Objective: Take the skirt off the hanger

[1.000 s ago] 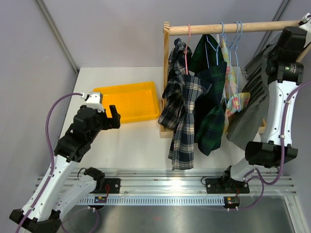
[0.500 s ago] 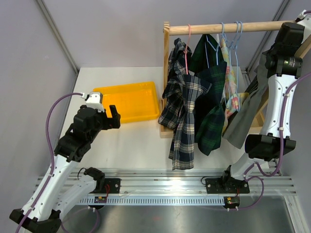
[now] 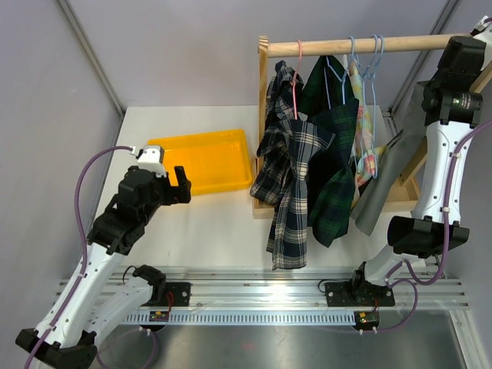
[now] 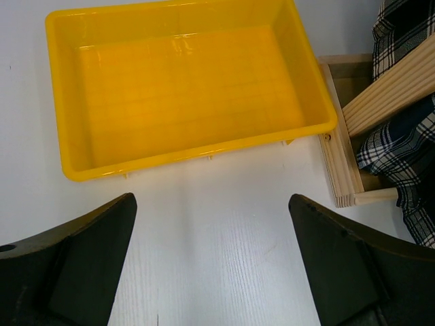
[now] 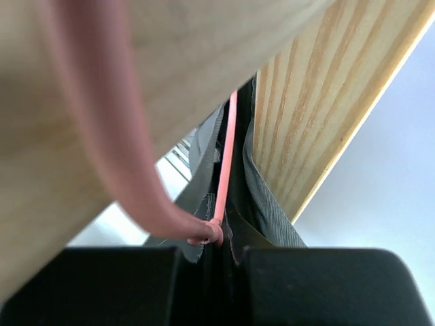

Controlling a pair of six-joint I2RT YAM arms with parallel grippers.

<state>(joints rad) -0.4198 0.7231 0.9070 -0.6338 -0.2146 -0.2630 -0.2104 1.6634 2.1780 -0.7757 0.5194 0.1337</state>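
Note:
The grey skirt (image 3: 384,177) hangs at the right end of the wooden rail (image 3: 369,44) and shows edge-on as a narrow strip. My right gripper (image 3: 450,73) is high up by the rail's right end. In the right wrist view its gripper (image 5: 212,251) is shut on the skirt's waistband (image 5: 268,197), with the pink hanger (image 5: 224,163) running between the fingers. The hanger's hook curves over the rail. My left gripper (image 3: 173,184) is open and empty, well above the table in front of the yellow tray (image 4: 190,88).
Plaid garments (image 3: 296,169) and a pastel one (image 3: 369,146) hang on blue and pink hangers left of the skirt. The rack's wooden post (image 5: 326,88) is close beside my right gripper. The rack's base (image 4: 338,156) lies right of the tray.
My right arm has barely moved at the rail's end. The skirt has swung from a wide pleated face to a narrow edge-on strip. The left arm has not moved.

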